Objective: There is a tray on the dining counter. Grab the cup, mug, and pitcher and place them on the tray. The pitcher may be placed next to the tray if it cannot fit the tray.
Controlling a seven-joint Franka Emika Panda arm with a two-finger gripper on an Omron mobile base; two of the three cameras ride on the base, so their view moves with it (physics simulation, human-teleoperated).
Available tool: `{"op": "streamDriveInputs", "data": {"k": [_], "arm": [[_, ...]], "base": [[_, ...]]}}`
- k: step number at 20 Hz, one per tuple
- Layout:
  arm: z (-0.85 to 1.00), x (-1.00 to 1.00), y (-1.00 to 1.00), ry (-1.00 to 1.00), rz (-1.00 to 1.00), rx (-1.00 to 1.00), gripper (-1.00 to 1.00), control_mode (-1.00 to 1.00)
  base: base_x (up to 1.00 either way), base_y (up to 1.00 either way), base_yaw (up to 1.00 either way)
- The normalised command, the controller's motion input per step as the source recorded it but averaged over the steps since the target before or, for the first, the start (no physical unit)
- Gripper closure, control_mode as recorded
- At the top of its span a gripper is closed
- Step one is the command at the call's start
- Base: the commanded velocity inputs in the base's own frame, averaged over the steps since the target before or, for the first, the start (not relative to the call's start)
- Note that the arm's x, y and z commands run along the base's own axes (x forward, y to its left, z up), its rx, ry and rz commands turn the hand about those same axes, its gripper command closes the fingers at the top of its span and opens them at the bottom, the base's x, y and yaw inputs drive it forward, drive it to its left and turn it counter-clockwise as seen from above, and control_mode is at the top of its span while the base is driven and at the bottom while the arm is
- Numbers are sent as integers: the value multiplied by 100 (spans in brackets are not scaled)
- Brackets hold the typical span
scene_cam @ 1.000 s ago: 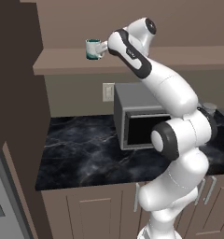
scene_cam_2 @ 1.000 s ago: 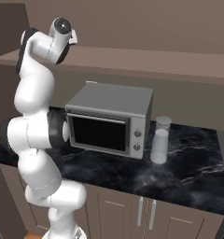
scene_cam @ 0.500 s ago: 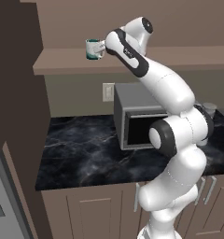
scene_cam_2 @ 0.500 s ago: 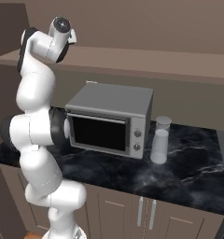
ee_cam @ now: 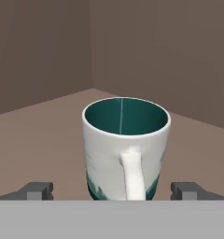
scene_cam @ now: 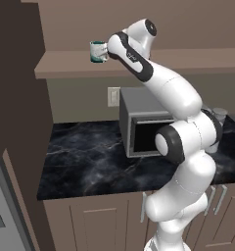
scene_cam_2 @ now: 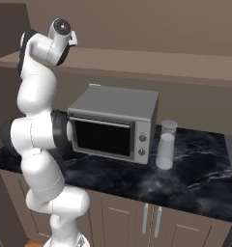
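Note:
The mug (scene_cam: pixel 97 51), white with a dark teal lower band and teal inside, stands upright on a high brown wall shelf (scene_cam: pixel 65 69). My gripper (scene_cam: pixel 107 49) is raised to shelf height just right of it. In the hand view the mug (ee_cam: pixel 125 140) is close, its handle turned toward me. My gripper (ee_cam: pixel 114 190) is open, with one fingertip (ee_cam: pixel 37 190) on each side of the mug's base and apart from it. The pitcher (scene_cam_2: pixel 165 150), pale grey and narrower at the top, stands on the black marble worktop right of the microwave. The tray, cup and dining counter are out of view.
A grey microwave (scene_cam_2: pixel 113 123) sits on the black marble worktop (scene_cam: pixel 85 157) under the shelf. The pitcher's upper part is clear. A dark tall cabinet (scene_cam: pixel 14 98) borders the shelf's left end, and the wall rises behind the mug.
The hand has crept a little leftward along the shelf toward the mug. The mug has not moved and the jaws have stayed wide.

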Motion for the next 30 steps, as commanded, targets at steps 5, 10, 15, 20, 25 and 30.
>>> {"op": "streamDriveInputs", "data": {"k": [5, 10, 15, 20, 25, 30], "arm": [[0, 4, 1, 0, 0, 0, -100, -100], [0, 8, 0, 0, 0, 0, -100, -100], [0, 11, 0, 0, 0, 0, -100, -100], [-1, 14, 0, 0, 0, 0, -100, -100], [0, 21, 0, 0, 0, 0, -100, -100], [0, 24, 0, 0, 0, 0, -100, -100]], "base": [[0, 0, 0], [0, 0, 0], [0, 0, 0], [0, 0, 0], [0, 0, 0], [0, 0, 0]]}}
